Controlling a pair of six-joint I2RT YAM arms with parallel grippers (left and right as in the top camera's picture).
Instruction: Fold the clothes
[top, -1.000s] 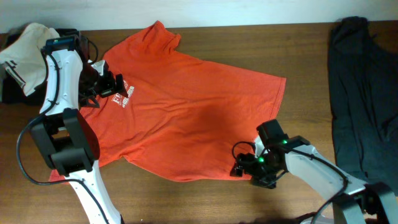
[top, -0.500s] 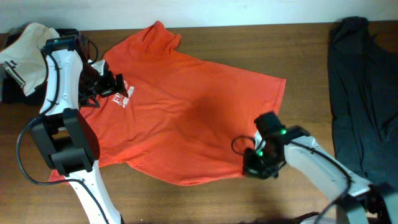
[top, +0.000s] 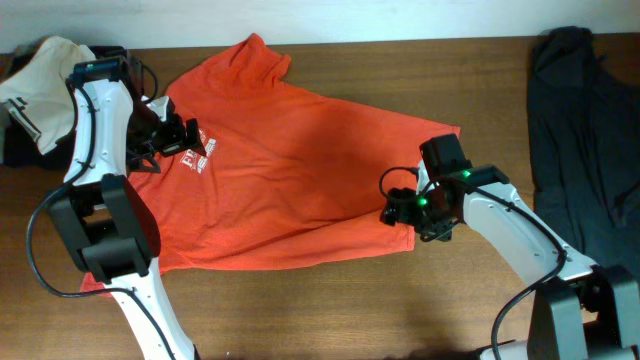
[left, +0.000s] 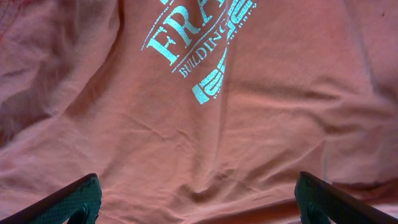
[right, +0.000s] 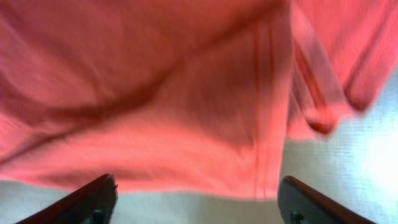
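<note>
The red-orange T-shirt (top: 300, 170) lies spread on the table (top: 480, 90), collar toward the left. Its near side is drawn up on the right into a slanted line. The chest print (left: 193, 43) is pale block lettering. "FRA" can be read in large capitals with "BUILDING" in smaller ones beneath, beside a crossed paddle-like mark; the rest is cut off.

The left fingers (left: 74, 199) hover released and spread wide over the shirt's chest, just below the lettering. The right fingers (right: 93, 196) are at the shirt's right hem corner, also standing apart, with the hem below them. A dark garment (top: 580, 150) lies well right of the shirt, and a beige cloth (top: 40, 80) just beyond its left sleeve.
</note>
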